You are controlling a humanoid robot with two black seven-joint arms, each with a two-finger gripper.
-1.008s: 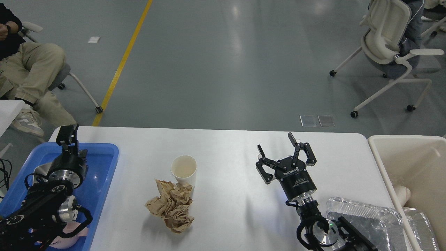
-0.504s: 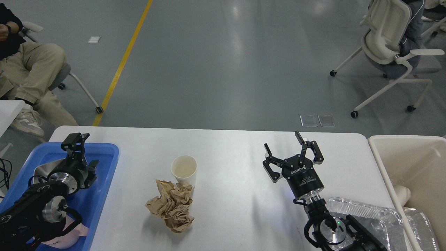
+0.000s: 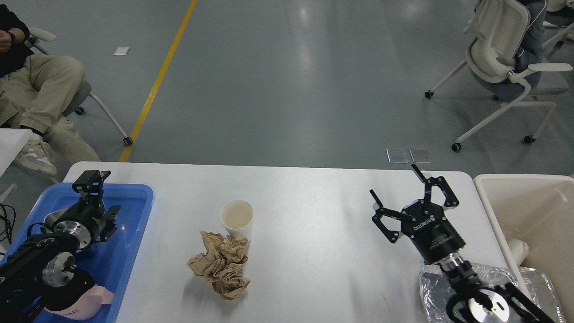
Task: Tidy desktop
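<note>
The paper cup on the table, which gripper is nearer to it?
Left, narrowly. The left gripper is over the blue tray left of the paper cup; the right gripper hangs farther right.

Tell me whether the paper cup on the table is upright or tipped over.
Upright. The paper cup stands on the desktop with its round open mouth facing up, just behind the crumpled brown paper.

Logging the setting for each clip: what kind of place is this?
Probably a lab or workshop hall: grey floor with a yellow line, wheeled office chairs, and a white desktop set up for robot trials.
</note>
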